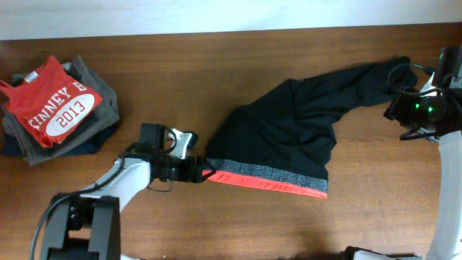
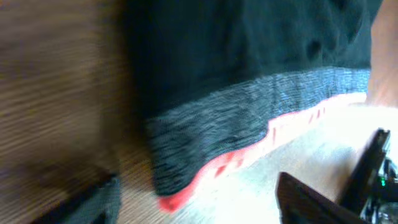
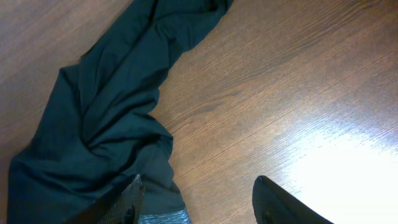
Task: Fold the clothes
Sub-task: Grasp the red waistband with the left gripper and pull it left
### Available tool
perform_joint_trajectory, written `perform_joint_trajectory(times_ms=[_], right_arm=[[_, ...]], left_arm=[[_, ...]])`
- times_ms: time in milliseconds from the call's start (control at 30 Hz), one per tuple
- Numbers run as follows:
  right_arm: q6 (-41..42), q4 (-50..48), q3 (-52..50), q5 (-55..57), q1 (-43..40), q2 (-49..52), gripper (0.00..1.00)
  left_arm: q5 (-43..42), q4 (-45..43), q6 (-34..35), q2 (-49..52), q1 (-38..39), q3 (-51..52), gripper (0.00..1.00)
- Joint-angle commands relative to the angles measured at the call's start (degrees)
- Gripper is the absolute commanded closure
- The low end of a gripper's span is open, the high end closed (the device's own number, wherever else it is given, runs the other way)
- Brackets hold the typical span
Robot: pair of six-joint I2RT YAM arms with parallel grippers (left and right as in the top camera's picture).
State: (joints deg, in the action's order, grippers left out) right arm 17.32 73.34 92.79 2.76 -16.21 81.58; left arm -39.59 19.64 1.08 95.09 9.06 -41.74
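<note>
1. The black trousers [image 1: 289, 130] lie on the wooden bench [image 1: 180, 72], reaching from its middle towards the far right corner. The legs are bunched together and run up to the right.
2. Their grey waistband [image 1: 267, 175], edged in red-orange, lies flat along the near side of the garment at a slight slant.
3. The left hand [image 1: 201, 172] sits low at the left end of the waistband. In the left wrist view its fingers [image 2: 93, 202] stand wide apart with the end of the waistband lying between them, and they do not pinch it.
4. The right hand [image 1: 392, 110] is near the right edge of the bench, beside the far end of the legs. In the right wrist view it is spread wide and holds nothing, with bare wood between the fingertips. One fingertip appears at the edge of the dark cloth, but it is well above it and does not touch.
5. At the far left, well apart from the trousers, a red T-shirt [image 1: 54, 108] tops a pile of folded grey and navy garments [image 1: 108, 94]. Its white print reads "KINNEY", with "2013" inside a white oval below.
</note>
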Motion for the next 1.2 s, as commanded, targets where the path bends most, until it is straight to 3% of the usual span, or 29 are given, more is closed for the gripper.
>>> perform_joint_trajectory(times_ms=[0,133,200,367,567,600,633,667,767,833,867,933,1167], right_arm=[[-0.6,0.3,1.1,-0.1,-0.3,-0.4,0.39],[-0.6,0.4,1.1,-0.2,-0.3,-0.4,0.39],[-0.6,0.4,1.1,-0.1,-0.3,-0.4,0.39],[-0.6,0.4,1.1,-0.1,-0.3,-0.4,0.39],[-0.6,0.4,1.1,-0.1,-0.3,-0.4,0.39],[-0.6,0.4,1.1,-0.1,-0.3,-0.4,0.39],[-0.6,0.4,1.1,-0.1,-0.3,-0.4,0.39],[-0.6,0.4,1.1,-0.1,-0.3,-0.4,0.39],[-0.6,0.4,1.0,-0.1,-0.3,-0.4,0.38],[-0.6,0.4,0.9,-0.1,-0.3,0.0,0.38],[-0.6,0.4,0.9,-0.1,-0.3,0.2,0.38],[-0.6,0.4,0.7,-0.1,-0.3,0.3,0.38],[-0.6,0.5,0.7,-0.1,-0.3,0.3,0.38]], left_arm=[[-2.0,-1.2,-0.2,1.2,1.9,-0.7,0.33],[-2.0,-3.5,0.1,1.2,2.3,-0.7,0.84],[-2.0,-3.8,1.1,1.2,2.2,-0.9,0.99],[2.6,-2.8,2.6,0.8,-1.6,-6.6,0.99],[12.7,-1.7,6.9,0.6,-13.0,-25.8,0.99],[12.9,-1.3,7.9,0.6,-14.4,-28.4,0.95],[12.8,-0.6,8.8,0.6,-15.6,-30.8,0.66],[11.9,0.2,8.8,0.6,-16.4,-32.7,0.00],[9.3,6.3,8.7,0.6,-17.0,-35.1,0.00],[10.5,17.5,7.4,0.9,-16.3,-34.7,0.00],[14.5,24.4,5.5,1.3,-15.6,-33.7,0.01],[19.6,29.4,5.3,1.8,-14.8,-32.3,0.00],[21.2,28.1,5.6,2.6,-11.0,-21.8,0.01]])
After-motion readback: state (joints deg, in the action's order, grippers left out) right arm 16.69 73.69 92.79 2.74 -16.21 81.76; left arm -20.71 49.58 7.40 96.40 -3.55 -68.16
